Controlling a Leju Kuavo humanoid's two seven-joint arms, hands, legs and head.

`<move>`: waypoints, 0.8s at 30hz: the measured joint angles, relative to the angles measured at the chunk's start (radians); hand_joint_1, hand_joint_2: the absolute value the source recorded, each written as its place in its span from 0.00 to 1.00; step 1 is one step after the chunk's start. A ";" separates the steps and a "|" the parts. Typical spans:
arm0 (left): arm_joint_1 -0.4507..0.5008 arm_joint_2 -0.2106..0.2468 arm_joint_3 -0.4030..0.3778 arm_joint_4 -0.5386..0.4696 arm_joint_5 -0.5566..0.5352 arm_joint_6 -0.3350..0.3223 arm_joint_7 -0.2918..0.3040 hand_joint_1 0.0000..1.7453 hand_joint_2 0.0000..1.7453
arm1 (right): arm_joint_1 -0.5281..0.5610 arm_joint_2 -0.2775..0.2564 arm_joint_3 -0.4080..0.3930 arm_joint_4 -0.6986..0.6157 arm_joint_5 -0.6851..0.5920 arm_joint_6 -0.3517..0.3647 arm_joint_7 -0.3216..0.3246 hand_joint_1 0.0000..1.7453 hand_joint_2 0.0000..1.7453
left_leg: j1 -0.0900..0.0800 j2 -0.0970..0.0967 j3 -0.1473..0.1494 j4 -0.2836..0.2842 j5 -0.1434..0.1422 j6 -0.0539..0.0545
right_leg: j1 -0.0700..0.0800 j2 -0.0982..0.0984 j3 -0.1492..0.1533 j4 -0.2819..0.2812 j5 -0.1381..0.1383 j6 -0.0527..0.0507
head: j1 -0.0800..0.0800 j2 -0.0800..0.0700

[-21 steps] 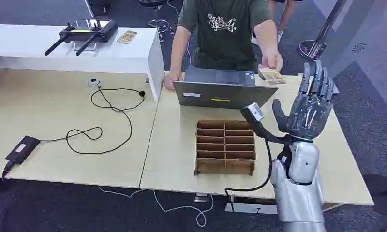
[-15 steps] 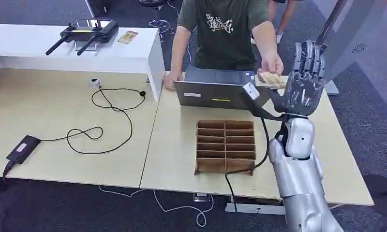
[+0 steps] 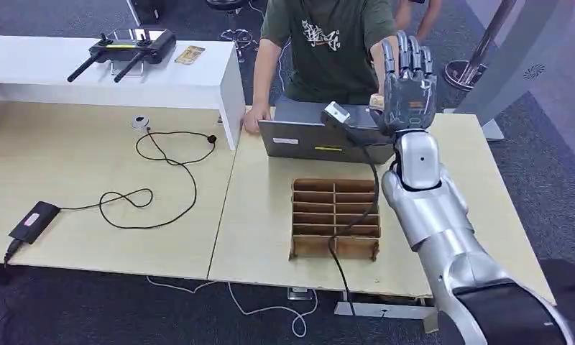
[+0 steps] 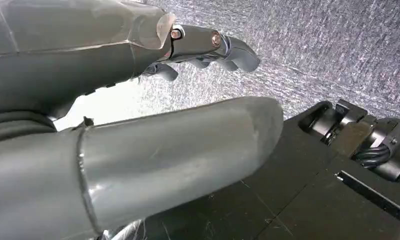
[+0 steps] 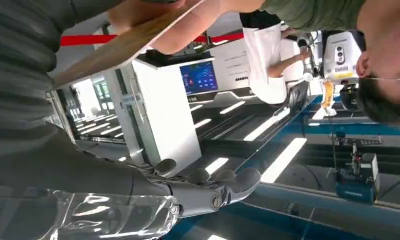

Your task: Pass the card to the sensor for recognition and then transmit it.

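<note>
Silver arm, black cable, dark grey robot hand.

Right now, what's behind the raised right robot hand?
Behind the right robot hand: the person's arm and a sliver of the card. The robot hand covers the person's hand and the rest of the card.

Bright even light, blurred wrist close-ups.

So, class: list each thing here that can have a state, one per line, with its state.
right hand: raised, fingers straight and apart, holding nothing
left hand: hanging, holding nothing
card: held by the person's hand
laptop: open
wooden sorting tray: compartments empty
</note>
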 joint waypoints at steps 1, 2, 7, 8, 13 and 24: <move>0.000 0.000 0.000 0.000 0.000 0.000 0.001 0.00 0.00 | -0.005 0.000 0.002 0.011 0.000 -0.001 0.000 0.00 1.00 | 0.000 0.000 0.000 0.000 0.000 0.000 | 0.000 0.000 0.000 0.000 0.000 0.000 | 0.000 0.000; 0.000 0.000 0.000 0.000 0.000 0.000 0.002 0.00 0.00 | -0.007 0.000 0.005 0.020 0.000 -0.002 0.000 0.00 1.00 | 0.000 0.000 0.000 0.000 0.000 0.000 | 0.000 0.000 0.000 0.000 0.000 0.000 | 0.000 0.000; 0.000 0.000 -0.004 0.000 -0.006 -0.004 0.010 0.00 0.00 | -0.012 0.000 0.020 0.054 0.000 -0.002 0.002 0.00 1.00 | 0.000 0.000 0.000 0.000 0.000 0.000 | 0.000 0.000 0.000 0.000 0.000 0.000 | 0.000 0.000; 0.000 0.000 -0.004 0.000 -0.006 -0.005 0.011 0.00 0.00 | -0.012 0.000 0.021 0.058 0.000 -0.002 0.002 0.00 1.00 | 0.000 0.000 0.000 0.000 0.000 0.000 | 0.000 0.000 0.000 0.000 0.000 0.000 | 0.000 0.000; 0.000 0.002 -0.004 0.000 -0.002 -0.008 0.013 0.00 0.00 | -0.012 -0.001 0.021 0.060 0.000 0.004 -0.011 0.00 1.00 | 0.000 0.000 0.000 0.000 0.000 0.000 | 0.000 0.000 -0.001 0.000 0.000 0.000 | 0.000 0.000; 0.000 0.009 -0.003 0.000 0.010 -0.007 0.013 0.00 0.00 | -0.005 -0.010 0.021 0.018 0.000 0.011 -0.014 0.00 1.00 | 0.000 0.000 0.000 0.000 0.000 0.000 | 0.000 0.000 -0.001 0.000 0.000 0.000 | 0.000 0.000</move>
